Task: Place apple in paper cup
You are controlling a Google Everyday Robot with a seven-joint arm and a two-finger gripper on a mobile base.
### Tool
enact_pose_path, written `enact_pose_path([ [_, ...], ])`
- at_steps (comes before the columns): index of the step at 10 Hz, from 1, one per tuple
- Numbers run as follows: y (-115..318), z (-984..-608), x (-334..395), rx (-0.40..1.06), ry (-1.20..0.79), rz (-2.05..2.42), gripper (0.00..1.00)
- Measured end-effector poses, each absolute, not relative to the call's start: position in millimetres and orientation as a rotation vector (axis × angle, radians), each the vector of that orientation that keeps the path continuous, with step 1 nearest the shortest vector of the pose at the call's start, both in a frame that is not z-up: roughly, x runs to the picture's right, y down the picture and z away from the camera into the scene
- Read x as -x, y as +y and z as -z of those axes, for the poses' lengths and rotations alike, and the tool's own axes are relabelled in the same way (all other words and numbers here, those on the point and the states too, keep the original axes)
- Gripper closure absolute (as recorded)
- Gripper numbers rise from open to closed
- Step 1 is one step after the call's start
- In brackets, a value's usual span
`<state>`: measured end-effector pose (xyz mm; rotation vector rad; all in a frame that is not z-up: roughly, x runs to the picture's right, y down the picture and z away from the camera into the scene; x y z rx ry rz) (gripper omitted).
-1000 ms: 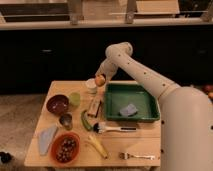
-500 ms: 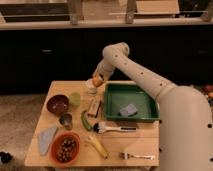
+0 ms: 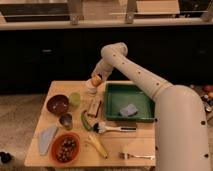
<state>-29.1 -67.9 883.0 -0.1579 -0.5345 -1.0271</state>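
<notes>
Dark kitchen, wooden desk [image 3: 135,145], pincer [image 3: 96,80] over far desk edge clamped on apple [image 3: 95,79], paper cup [image 3: 91,88] directly below pincer, green tray [image 3: 112,102] to its right, green cup [image 3: 75,99] lower left.

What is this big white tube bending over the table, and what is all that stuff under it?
It is a robot's arm, seen by a single camera looking down at the table from beside the robot. At the arm's end is its claw, at the table's far side, holding an apple just above a white paper cup. On the table lie a green tray with a small blue thing in it, a dark bowl, a pale green cup, a small metal cup, a banana, a brush, a fork and an orange bowl of food.
</notes>
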Motion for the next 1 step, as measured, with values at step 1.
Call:
enact_pose_path([
  [1, -68.0, -885.2, 32.1, 0.156, -0.539, 1.033, 0.96],
])
